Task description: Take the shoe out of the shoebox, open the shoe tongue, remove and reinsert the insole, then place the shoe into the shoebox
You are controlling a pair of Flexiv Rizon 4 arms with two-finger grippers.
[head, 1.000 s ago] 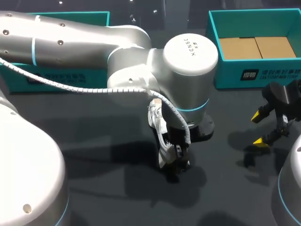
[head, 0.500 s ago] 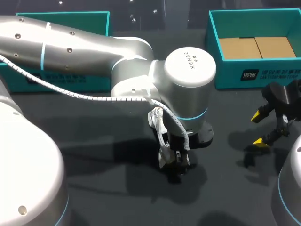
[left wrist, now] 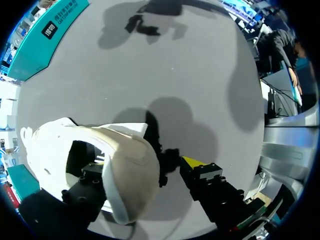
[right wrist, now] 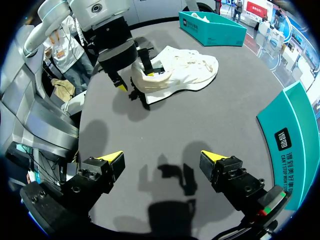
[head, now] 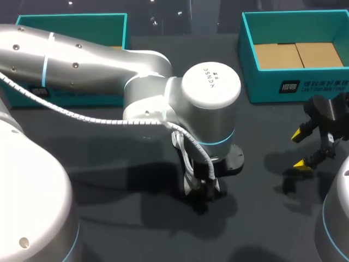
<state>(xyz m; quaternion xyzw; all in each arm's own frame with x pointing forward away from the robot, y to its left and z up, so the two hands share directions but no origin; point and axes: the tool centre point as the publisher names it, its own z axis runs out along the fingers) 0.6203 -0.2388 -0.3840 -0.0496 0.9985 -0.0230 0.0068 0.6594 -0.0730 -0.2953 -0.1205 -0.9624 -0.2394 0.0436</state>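
Jaws on L arm (head: 98,65) straddle shoe (left wrist: 131,172) heel, pointing down.

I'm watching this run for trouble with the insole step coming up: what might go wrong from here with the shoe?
1. The left hand straddles the heel of the white shoe, one finger inside, the other outside and apparently clear of it. Closing may pinch only the collar, so the shoe could twist or slip.
2. The right hand hangs open away from the shoe, so nothing steadies it. It may slide on the table.
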